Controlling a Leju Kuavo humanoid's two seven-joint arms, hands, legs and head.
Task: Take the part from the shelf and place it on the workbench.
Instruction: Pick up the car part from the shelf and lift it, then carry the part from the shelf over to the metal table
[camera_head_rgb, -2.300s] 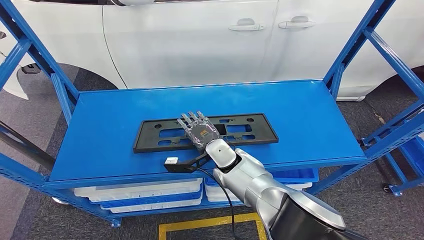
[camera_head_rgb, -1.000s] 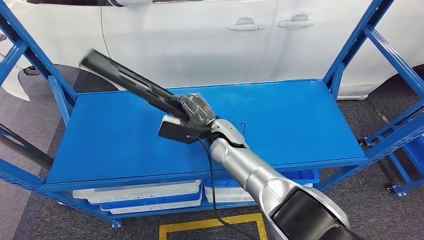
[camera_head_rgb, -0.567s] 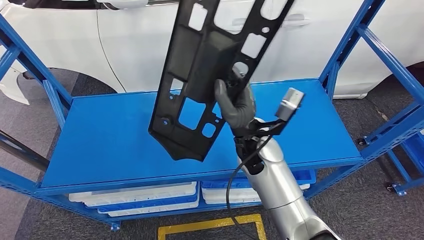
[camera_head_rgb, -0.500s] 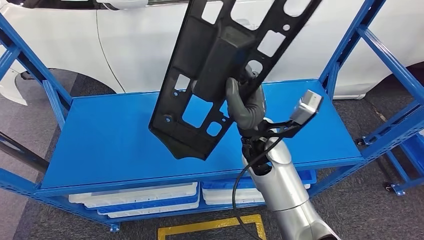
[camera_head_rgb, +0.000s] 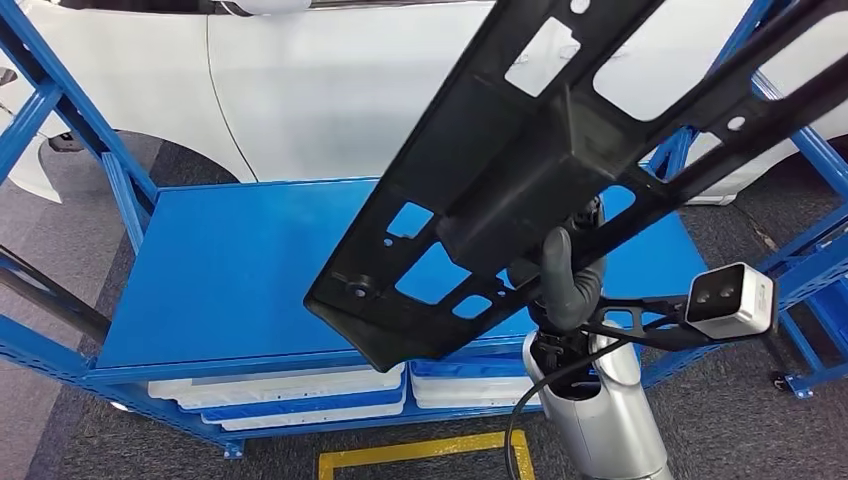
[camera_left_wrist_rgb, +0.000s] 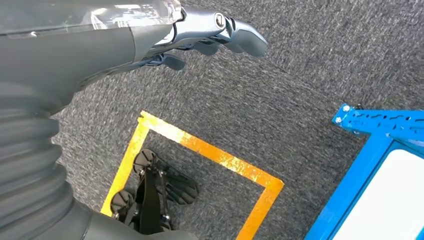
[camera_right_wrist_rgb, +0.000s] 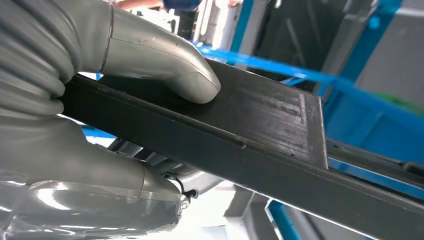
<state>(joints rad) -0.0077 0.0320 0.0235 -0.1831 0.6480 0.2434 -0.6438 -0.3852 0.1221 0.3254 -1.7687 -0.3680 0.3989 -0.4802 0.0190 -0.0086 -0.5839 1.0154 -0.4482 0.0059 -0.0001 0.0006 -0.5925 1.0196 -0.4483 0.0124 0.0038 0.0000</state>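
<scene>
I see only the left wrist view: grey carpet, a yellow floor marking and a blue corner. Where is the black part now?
Observer: The right hand holds the black plastic frame up in the air, above the blue shelf.
Operator: How does the hand grip it?
Observer: In the right wrist view the thumb presses flat on the frame's face, with the frame's edge running across the palm.
Operator: What stands behind the shelf?
Observer: A white car.
</scene>
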